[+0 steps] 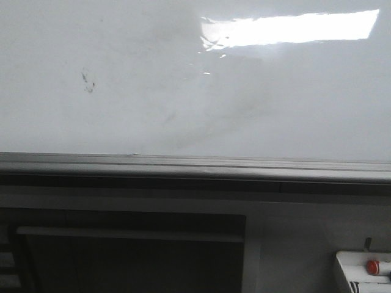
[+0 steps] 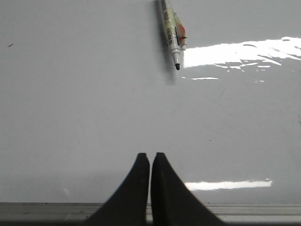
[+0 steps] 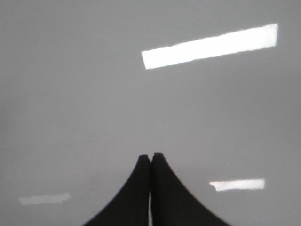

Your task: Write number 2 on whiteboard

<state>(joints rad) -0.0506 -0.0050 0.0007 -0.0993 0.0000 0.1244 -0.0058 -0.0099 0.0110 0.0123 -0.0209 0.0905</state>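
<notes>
— Where's the whiteboard from where you stand?

— Straight ahead, filling most of the front view. The whiteboard [image 1: 122, 49] is glossy, with faint grey wipe stains and a bright light reflection [image 1: 293, 27] high up. Its grey metal rail [image 1: 183, 166] runs along the bottom edge.

— Any number 2 on it?

— None that I can make out. There's only a small dark smudge [image 1: 88, 82] well above the rail, toward the left arm's side of the board.

— And the arms?

— Neither shows in the front view. In the left wrist view, the left gripper [image 2: 150, 157] has its two black fingers [image 2: 134, 188] pressed together, tips touching, nothing between them. They point at the board, just above the rail.

— Isn't there a marker somewhere?

— Yes, in that same view: a marker [image 2: 171, 28] with a pale barrel, a red patch and a black tip, lying against the board, well away from the fingers and next to the reflection.

— The right one?

— The right gripper [image 3: 151, 156] is likewise closed, fingers [image 3: 169, 193] tip to tip and empty, facing plain white board.

— Anything below the rail?

— A white tray [image 1: 360, 274] well below its right end, holding something with a red cap [image 1: 372, 266].
</notes>
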